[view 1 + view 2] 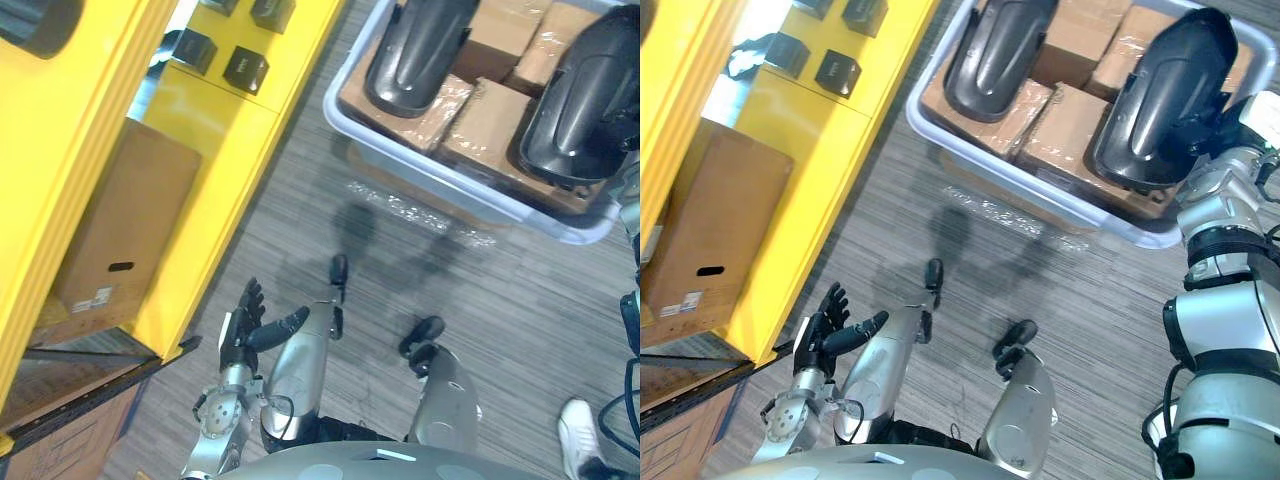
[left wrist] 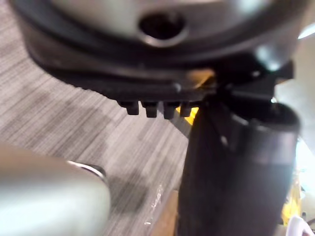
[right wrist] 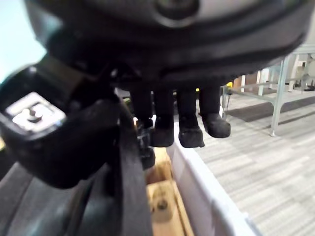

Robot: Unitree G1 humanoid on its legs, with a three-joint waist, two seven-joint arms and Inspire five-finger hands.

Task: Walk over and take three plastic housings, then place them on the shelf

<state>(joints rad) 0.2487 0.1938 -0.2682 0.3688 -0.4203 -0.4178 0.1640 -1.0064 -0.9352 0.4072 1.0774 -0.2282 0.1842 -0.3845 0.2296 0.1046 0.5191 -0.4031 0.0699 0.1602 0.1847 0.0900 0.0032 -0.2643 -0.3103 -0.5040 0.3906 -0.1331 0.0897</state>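
Two black plastic housings lie on wrapped cardboard boxes in a pale bin point(image 1: 1040, 190): one on the left point(image 1: 995, 50), one on the right point(image 1: 1160, 100). My right hand point(image 1: 1220, 125) sits at the right housing's outer edge. In the right wrist view that housing's rim point(image 3: 130, 196) runs between the thumb point(image 3: 64, 142) and the curled fingers point(image 3: 189, 130). My left hand point(image 1: 245, 318) hangs low beside the yellow shelf point(image 1: 215, 150), fingers spread and holding nothing.
The shelf holds a large cardboard box point(image 1: 120, 230) and several small black boxes point(image 1: 245, 68) higher up. Crumpled clear wrap point(image 1: 420, 210) lies on the grey carpet before the bin. A person's white shoe point(image 1: 580, 435) stands at the lower right. Metal-framed tables point(image 3: 280, 88) stand farther off.
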